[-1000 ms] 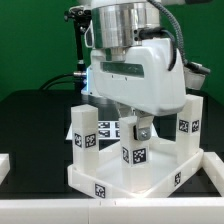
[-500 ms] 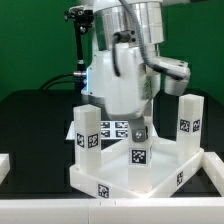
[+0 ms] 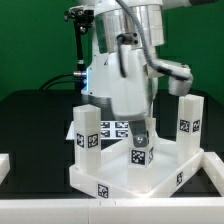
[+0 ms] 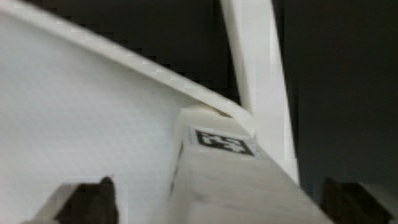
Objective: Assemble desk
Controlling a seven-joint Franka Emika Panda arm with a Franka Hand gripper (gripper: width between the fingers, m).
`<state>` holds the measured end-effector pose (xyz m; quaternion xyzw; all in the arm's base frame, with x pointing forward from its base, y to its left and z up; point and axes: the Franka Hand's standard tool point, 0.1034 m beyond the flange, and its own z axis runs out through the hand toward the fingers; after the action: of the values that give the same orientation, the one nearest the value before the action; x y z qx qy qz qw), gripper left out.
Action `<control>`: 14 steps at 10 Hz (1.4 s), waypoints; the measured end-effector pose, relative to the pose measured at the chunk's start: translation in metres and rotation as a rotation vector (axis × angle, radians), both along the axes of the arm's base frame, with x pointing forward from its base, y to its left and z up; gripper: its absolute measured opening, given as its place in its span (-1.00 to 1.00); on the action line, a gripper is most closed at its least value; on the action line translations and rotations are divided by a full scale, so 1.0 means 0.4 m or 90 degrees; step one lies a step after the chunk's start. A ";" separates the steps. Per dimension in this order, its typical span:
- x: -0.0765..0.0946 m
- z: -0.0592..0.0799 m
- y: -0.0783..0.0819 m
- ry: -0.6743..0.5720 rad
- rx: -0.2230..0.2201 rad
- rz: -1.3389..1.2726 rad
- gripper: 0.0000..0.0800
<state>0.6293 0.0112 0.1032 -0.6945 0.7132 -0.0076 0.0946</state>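
Exterior: desk (image 3: 130, 165) lower centre, legs up; pincer (image 3: 142, 135) over near leg (image 3: 140, 152), spread unclear | Wrist: fingers (image 4: 86, 200) apart, flanking leg (image 4: 228, 170), gripping nothing | Risk: half-seated leg tips if brushed on retreat

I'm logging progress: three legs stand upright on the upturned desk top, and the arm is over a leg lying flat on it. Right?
Not quite. In the exterior view the leg under the pincer stands upright on the desk top, like the others; none lies flat.
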 end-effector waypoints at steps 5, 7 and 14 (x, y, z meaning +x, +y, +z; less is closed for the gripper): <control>0.002 0.003 0.006 -0.024 -0.040 0.291 0.62; 0.007 0.007 -0.009 -0.022 -0.105 0.514 0.62; 0.011 0.014 -0.008 -0.008 -0.119 0.508 -0.29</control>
<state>0.6339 0.0079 0.1089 -0.9222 0.3834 -0.0393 0.0314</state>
